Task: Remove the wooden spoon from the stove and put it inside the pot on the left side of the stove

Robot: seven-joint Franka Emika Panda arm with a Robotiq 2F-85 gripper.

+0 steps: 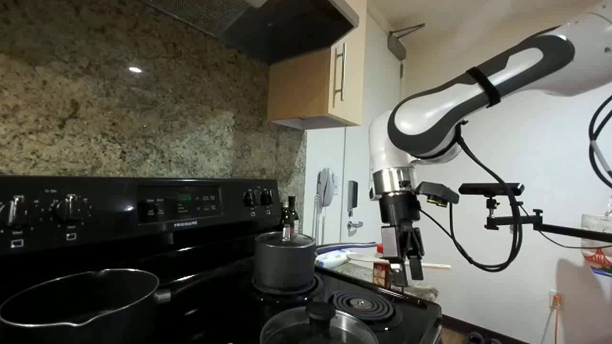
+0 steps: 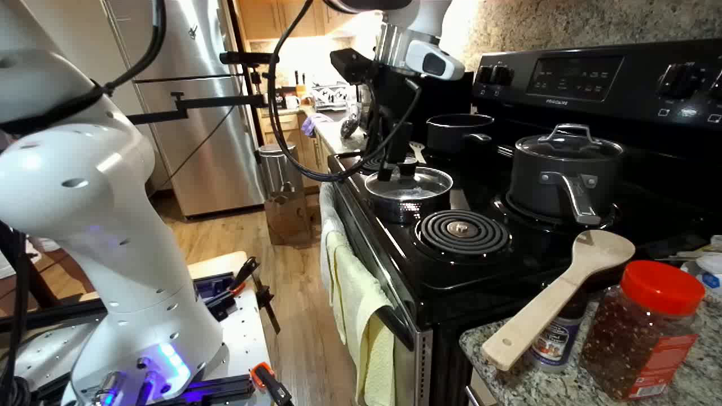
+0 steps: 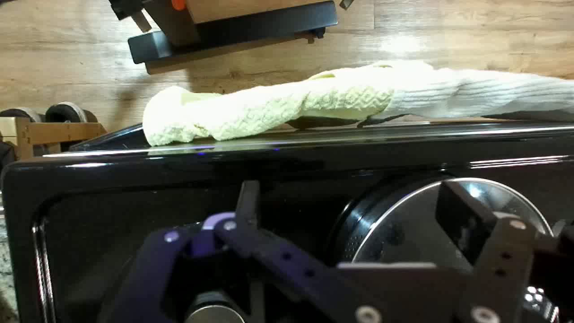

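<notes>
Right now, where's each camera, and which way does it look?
An exterior view: near the open pot, looking along the stove toward the door; arm and gripper show.
An exterior view: near the wooden spoon, looking toward the fridge; base, arm, gripper show.
Wrist view: above the gripper, looking down past its fingers at towels and floor.
Both exterior views share stove and gripper, from opposite ends.

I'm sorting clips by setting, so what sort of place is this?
A kitchen, perhaps in a home: there's a black electric stove, a silver refrigerator and wooden cabinets.
</notes>
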